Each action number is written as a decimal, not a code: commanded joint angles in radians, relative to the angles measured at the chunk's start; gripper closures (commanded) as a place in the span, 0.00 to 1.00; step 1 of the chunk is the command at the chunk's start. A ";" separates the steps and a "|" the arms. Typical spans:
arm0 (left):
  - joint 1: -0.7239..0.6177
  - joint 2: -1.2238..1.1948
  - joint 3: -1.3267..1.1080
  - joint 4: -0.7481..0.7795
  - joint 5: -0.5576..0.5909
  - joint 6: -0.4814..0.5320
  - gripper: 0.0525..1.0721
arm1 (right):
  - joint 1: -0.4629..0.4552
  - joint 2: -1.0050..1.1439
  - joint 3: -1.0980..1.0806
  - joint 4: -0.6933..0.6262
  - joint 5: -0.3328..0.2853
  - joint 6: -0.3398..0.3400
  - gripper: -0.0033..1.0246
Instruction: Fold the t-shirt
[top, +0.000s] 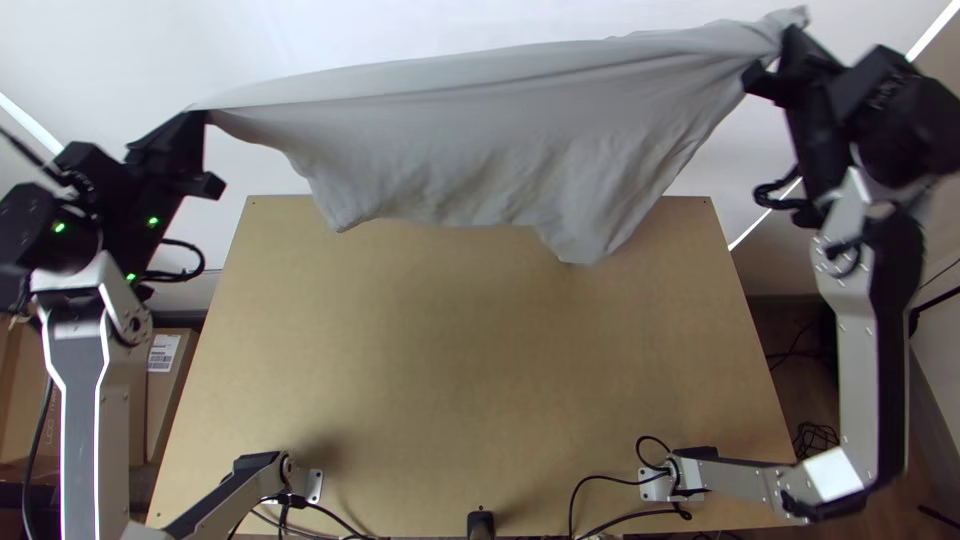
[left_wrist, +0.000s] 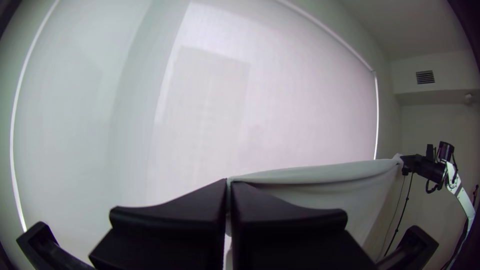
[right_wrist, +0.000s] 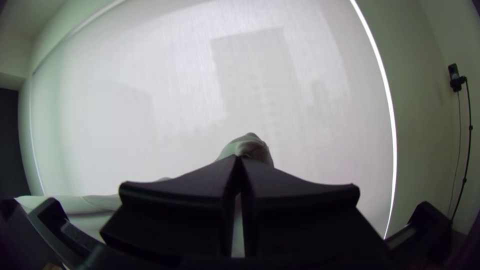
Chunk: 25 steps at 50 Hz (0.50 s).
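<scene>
A light grey t-shirt (top: 470, 130) hangs stretched between the two grippers, high up over the table's far edge, its lower part drooping in loose folds. At its left end, my left gripper (top: 205, 125) is shut on a corner. My right gripper (top: 775, 65) grips the other end, where a small bunch of cloth sticks out past the fingers. In the left wrist view the cloth (left_wrist: 320, 175) runs from my left gripper (left_wrist: 229, 185) across to the other arm. A bunched tip of cloth (right_wrist: 247, 147) pokes out above my right gripper (right_wrist: 239, 162), also shut.
The wooden table (top: 470, 350) lies below, with cables along its near edge and a small black object (top: 481, 524) there. Cardboard boxes (top: 165, 390) stand on the floor beyond its left side. A pale blind (left_wrist: 280, 100) stands behind the cloth.
</scene>
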 joint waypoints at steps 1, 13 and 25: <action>0.080 -0.104 0.013 0.043 -0.097 0.006 0.98 | -0.027 -0.161 -0.027 0.054 0.078 -0.012 0.98; 0.184 -0.345 -0.081 0.083 -0.097 -0.026 0.98 | 0.057 -0.504 -0.225 0.143 0.058 -0.016 0.98; 0.192 -0.474 -0.104 0.005 -0.098 -0.113 0.98 | 0.129 -0.612 -0.223 0.080 0.058 -0.018 0.98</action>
